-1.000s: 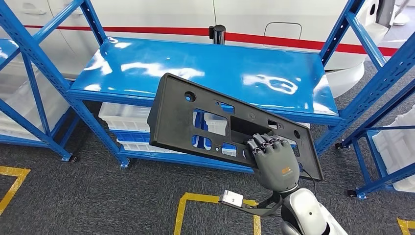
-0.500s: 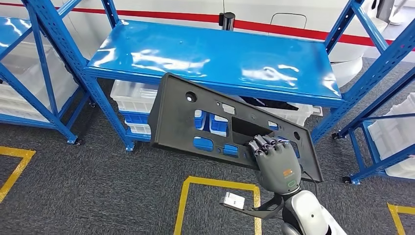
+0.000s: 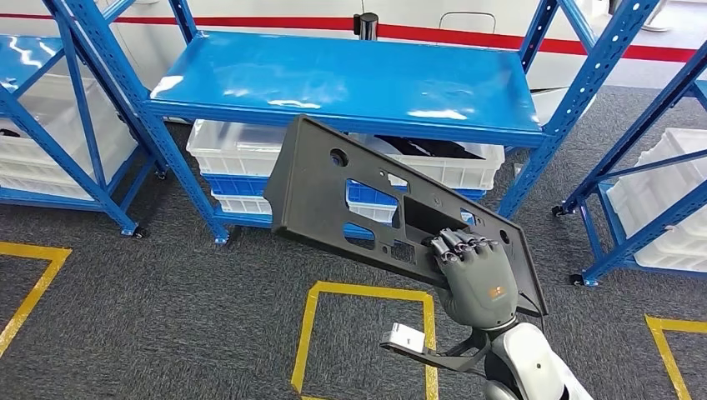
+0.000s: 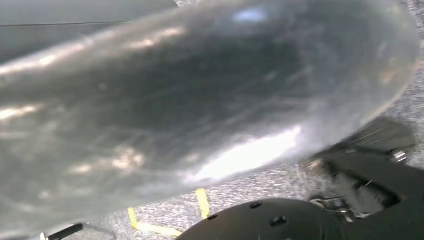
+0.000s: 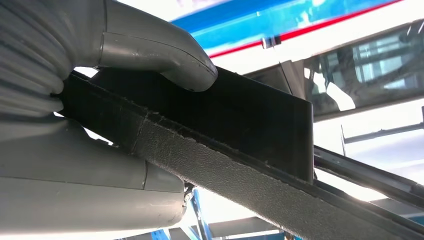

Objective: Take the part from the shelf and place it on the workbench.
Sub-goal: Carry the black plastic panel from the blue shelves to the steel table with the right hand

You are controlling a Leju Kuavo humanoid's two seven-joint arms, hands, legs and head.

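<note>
Already your right hand (image 3: 472, 271) clamps the black panel (image 3: 367, 208), lifted clear before the blue shelf (image 3: 333, 79); placing on the workbench remains. Left hand's state: open and empty.

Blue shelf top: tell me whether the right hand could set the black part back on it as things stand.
Probably yes. The right hand holds the black part in front of the blue shelf top, which looks bare, with nothing between them.

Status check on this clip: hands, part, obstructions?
Right hand grips black part, lifted off blue shelf. Left hand open and empty. Nothing blocking.
</note>
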